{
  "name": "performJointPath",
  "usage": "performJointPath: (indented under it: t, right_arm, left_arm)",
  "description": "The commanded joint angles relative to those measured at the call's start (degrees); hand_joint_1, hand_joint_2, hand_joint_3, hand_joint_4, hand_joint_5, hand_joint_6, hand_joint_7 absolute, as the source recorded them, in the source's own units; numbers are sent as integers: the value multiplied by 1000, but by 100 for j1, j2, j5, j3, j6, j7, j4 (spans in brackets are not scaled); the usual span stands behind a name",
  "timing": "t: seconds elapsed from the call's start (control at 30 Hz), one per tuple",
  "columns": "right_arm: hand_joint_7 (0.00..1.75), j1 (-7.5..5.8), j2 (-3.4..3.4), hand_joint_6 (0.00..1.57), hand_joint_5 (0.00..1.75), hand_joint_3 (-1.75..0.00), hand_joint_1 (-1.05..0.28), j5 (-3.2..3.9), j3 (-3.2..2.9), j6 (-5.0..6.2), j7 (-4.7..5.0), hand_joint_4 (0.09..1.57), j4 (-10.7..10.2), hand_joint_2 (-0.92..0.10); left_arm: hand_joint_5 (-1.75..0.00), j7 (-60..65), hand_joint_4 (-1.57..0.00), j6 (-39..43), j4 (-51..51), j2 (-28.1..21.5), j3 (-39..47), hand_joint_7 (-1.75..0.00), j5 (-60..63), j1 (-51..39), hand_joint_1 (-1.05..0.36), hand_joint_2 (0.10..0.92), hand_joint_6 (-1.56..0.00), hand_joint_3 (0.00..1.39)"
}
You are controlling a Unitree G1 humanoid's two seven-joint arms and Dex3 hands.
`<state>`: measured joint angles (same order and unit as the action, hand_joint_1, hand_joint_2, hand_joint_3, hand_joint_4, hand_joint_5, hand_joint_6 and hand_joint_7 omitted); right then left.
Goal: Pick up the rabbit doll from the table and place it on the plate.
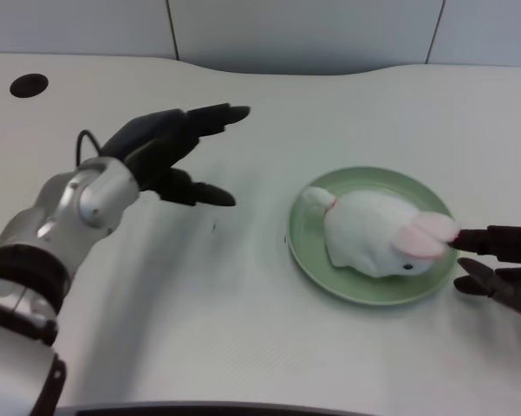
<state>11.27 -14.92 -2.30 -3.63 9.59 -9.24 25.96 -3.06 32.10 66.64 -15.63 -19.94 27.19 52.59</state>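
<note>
Your left hand [175, 147]: released, fingers stretched out and apart, thumb below them, grasping nothing; it hangs above the white table [199, 295], well apart from the plate. Silver forearm [65, 217] runs from it to the lower left corner.

Green plate [308, 247]: round, shallow, set on the table right of centre. Contents: one rabbit doll.

Rabbit doll [373, 230]: white plush, pink ears, dark eye, lying wholly within the plate, tail end toward your left hand, head toward the right rim.

Right hand [501, 264]: black, at the plate's right edge, fingertips near the doll's ears.

Dark round hole [29, 85]: far left of the table.
</note>
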Motion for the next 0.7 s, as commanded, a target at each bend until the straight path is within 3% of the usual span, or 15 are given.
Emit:
performJointPath:
  t: [0.03, 0.1, 0.2, 0.27, 0.33, 0.37, 0.4, 0.43, 0.47, 0.53, 0.57, 0.63, 0.67, 0.7]
  right_arm:
    - [9, -190, 2, 890, 15, -188, -396, 226, -204, 179, -15, 1069, 8, -921]
    - [6, -244, -5, 886, 12, -191, -402, 260, -231, 201, -6, 1064, -43, -921]
    - [4, -256, -11, 885, 11, -193, -404, 279, -227, 210, -3, 1064, -53, -921]
    - [4, -369, 4, 886, 17, -192, -410, 308, -303, 328, 68, 1076, -92, -921]
    - [4, -435, 9, 887, 19, -190, -416, 309, -339, 382, 96, 1083, -136, -921]
    - [2, -452, -2, 880, 18, -192, -419, 283, -333, 404, 96, 1081, -154, -921]
    - [1, -464, -9, 871, 14, -197, -419, 263, -329, 420, 96, 1075, -167, -921]
    - [0, -471, -15, 867, 13, -200, -419, 251, -326, 423, 92, 1073, -175, -921]
    - [0, -468, -13, 860, 10, -204, -413, 265, -331, 410, 80, 1068, -176, -921]
    - [0, -458, -5, 859, 8, -203, -404, 288, -338, 381, 65, 1065, -179, -921]
    - [3, -452, -3, 864, 10, -201, -402, 292, -338, 372, 62, 1070, -180, -921]
    - [5, -444, -14, 868, 11, -199, -401, 270, -326, 359, 61, 1073, -190, -921]
    - [5, -442, -23, 870, 11, -201, -407, 255, -318, 352, 61, 1073, -198, -921]
    - [5, -441, -29, 870, 11, -202, -409, 244, -313, 348, 61, 1073, -204, -921]
  left_arm:
    - [-137, -177, -276, 184, -255, -306, 192, -27, -225, -299, -579, 902, -297, 17]
    - [-153, -217, -310, 214, -349, -370, 256, -32, -298, -395, -566, 893, -320, 9]
    - [-155, -254, -320, 194, -421, -384, 281, -28, -317, -436, -561, 892, -328, 5]
    - [-204, -363, -411, 322, -514, -456, 521, -50, -626, -736, -538, 892, -387, 4]
    - [-235, -519, -455, 317, -691, -463, 749, -57, -940, -1021, -522, 893, -418, 3]
    - [-369, -649, -478, 236, -858, -434, 884, -54, -1154, -1203, -484, 907, -477, 8]
    - [-635, -757, -458, 157, -1010, -415, 983, -44, -1313, -1345, -443, 915, -548, 34]
    - [-741, -886, -443, 20, -1215, -389, 1088, -39, -1497, -1511, -429, 918, -573, 41]
    - [-933, -1024, -512, -83, -1422, -344, 1214, -54, -1740, -1711, -400, 920, -644, 94]
    - [-1104, -1297, -542, -509, -2008, -159, 1539, -71, -2369, -2240, -374, 921, -700, 143]
    - [-1266, -1403, -541, -757, -2304, -49, 1698, -122, -2680, -2503, -404, 921, -788, 235]
    - [-1359, -1450, -535, -1208, -2851, 137, 1908, -151, -3101, -2965, -420, 921, -834, 284]
    - [-1562, -1422, -505, -1386, -3082, 203, 1969, -302, -3206, -3145, -453, 921, -821, 383]
    - [-1641, -1402, -489, -1543, -3279, 250, 2013, -539, -3275, -3281, -464, 921, -719, 419]
